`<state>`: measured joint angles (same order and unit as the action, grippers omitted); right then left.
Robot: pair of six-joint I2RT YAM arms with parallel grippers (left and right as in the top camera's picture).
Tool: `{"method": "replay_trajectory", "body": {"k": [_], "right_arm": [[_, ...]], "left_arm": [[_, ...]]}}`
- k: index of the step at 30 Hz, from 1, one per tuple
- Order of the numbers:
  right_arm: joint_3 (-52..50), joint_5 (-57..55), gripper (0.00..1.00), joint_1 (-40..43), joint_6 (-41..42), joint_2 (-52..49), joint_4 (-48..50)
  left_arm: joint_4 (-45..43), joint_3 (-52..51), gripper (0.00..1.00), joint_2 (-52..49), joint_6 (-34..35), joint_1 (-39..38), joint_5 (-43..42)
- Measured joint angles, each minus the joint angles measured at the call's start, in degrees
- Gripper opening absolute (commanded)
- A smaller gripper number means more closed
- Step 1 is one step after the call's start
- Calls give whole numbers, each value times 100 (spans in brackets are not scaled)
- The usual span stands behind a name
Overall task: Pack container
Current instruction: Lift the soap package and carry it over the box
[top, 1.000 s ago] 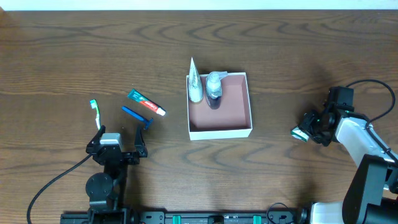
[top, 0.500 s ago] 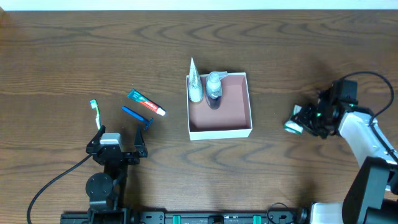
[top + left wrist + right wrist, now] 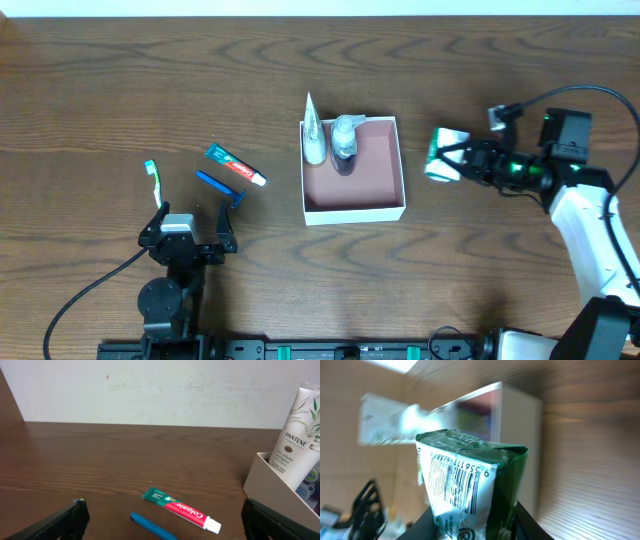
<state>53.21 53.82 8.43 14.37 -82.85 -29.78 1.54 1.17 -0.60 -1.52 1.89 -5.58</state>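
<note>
Grip, right: my right gripper (image 3: pixel 462 160) is clamped on a green-and-white packet (image 3: pixel 443 157), which seems to hang clear of the table (image 3: pixel 100 80).
Grip, left: my left gripper (image 3: pixel 193 222) stands spread wide and empty, close to the table's near edge on the left side.
Container: the container (image 3: pixel 355 212) sits at the middle of the table, open side up. 1 white tube (image 3: pixel 314 135) and 1 small clear bottle (image 3: pixel 344 137) stand in its far-left corner; the rest of its pinkish floor is bare.
Key relation: the container lies to the left of the packet, its right wall just beside the packet but apart from it. The packet's long axis seems to run near-to-far, along that wall. My right arm is much the nearer of the 2.
Next move, as I judge it: carry the packet left over that wall and set it down in the bare right half.
Writing: "PANTENE" on the tube; "Colgate" on the toothpaste (image 3: pixel 181 508); on the packet a barcode with digits starting 9 556, the brand above it too blurred to read.
</note>
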Motion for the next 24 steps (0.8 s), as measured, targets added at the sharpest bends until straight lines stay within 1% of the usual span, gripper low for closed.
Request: {"method": "replay_trajectory", "body": {"k": [6, 12, 17, 24], "right_arm": [[0, 321, 16, -822, -17, 0, 260], [0, 92, 17, -1681, 81, 0, 365], [0, -463, 16, -2382, 437, 0, 678], [0, -1759, 16, -3322, 1290, 0, 1093]], "left_arm": [[0, 0, 98, 0, 0, 0, 0], [0, 0, 98, 0, 0, 0, 0], [0, 0, 98, -17, 2, 0, 0], [0, 0, 98, -31, 0, 0, -2]]}}
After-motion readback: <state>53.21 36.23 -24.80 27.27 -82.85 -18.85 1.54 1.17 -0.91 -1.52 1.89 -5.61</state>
